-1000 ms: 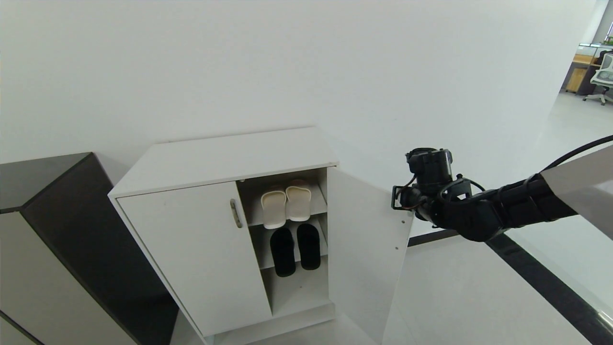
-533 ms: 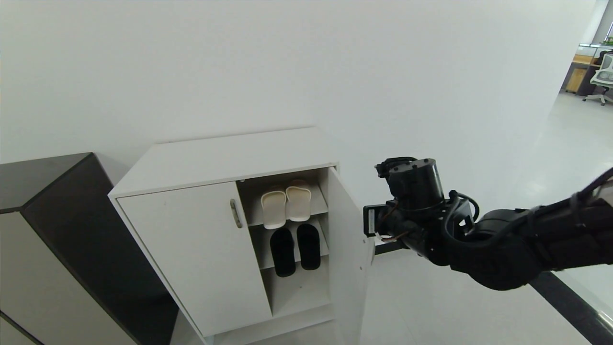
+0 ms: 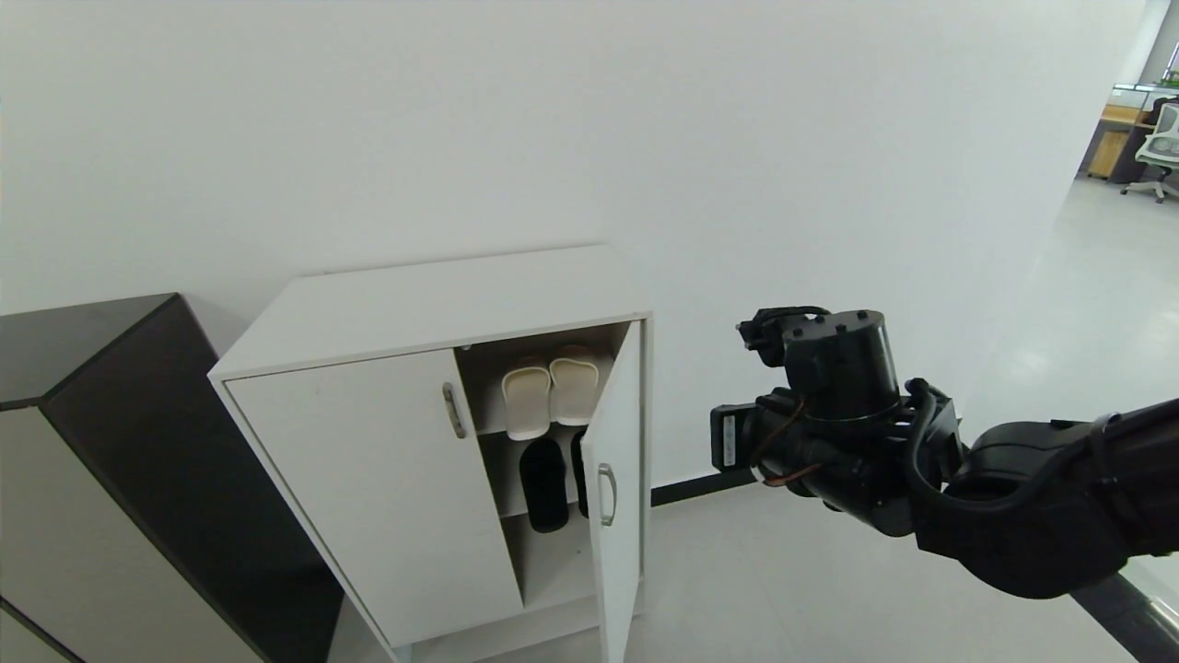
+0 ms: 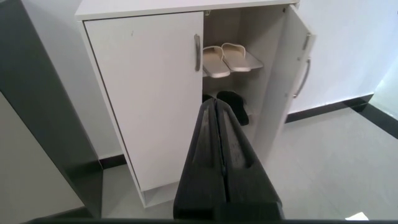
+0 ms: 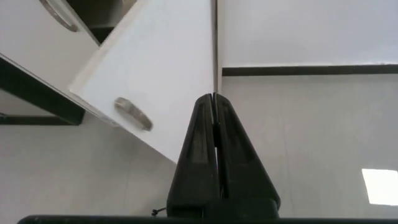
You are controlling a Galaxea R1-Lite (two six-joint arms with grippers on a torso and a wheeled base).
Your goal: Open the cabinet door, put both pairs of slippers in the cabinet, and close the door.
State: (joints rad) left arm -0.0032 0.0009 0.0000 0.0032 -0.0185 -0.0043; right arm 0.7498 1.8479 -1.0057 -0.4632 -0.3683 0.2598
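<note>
The white cabinet (image 3: pixel 433 304) has its left door shut and its right door (image 3: pixel 615 479) standing about half open. A cream pair of slippers (image 3: pixel 551 396) lies on the top shelf, and a black pair (image 3: pixel 543 483) on the shelf below, partly hidden by the door. My right gripper (image 5: pixel 214 98) is shut and empty, its tip close to the door's outer face (image 5: pixel 168 68) beyond the handle (image 5: pixel 132 113); whether they touch is unclear. My left gripper (image 4: pixel 214 102) is shut and empty, held low in front of the cabinet, pointing at the slippers (image 4: pixel 230 60).
A dark cabinet (image 3: pixel 92 442) stands just off the white one's left side. A white wall runs behind, with a black baseboard (image 3: pixel 700 488). Bare floor (image 3: pixel 811 589) spreads to the right. An office chair (image 3: pixel 1156 147) sits far off at the right.
The right door has swung from wide open to about half shut. My right arm has moved left, following the door.
</note>
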